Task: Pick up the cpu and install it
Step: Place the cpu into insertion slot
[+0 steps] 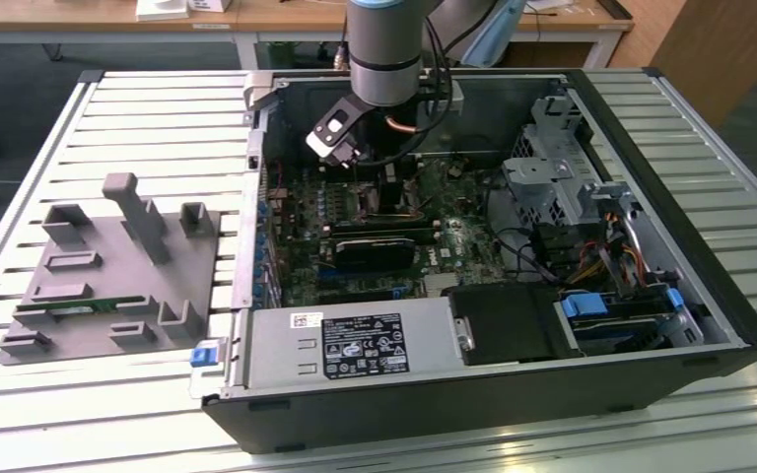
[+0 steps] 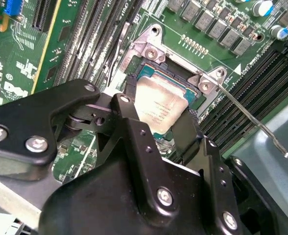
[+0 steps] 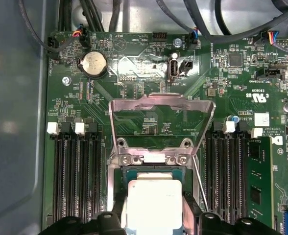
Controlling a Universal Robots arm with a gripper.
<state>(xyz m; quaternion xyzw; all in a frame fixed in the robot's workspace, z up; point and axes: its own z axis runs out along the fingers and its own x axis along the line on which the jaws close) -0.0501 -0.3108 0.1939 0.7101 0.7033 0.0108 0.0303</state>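
Enclosing case (image 1: 484, 414): lay open, your arm reaching inside.
motherboard (image 3: 149, 73): was exposed beneath your wrist.
socket frame (image 3: 161, 100): stood raised, so latching remained.
cpu (image 3: 154, 196): was already picked up and sat over the socket.
gripper (image 3: 154, 215): your fingers (image 3: 112, 223) clasped the cpu's edges.

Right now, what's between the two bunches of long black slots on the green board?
In the first wrist view, the socket, its metal frame flipped open, with the silver cpu at it.
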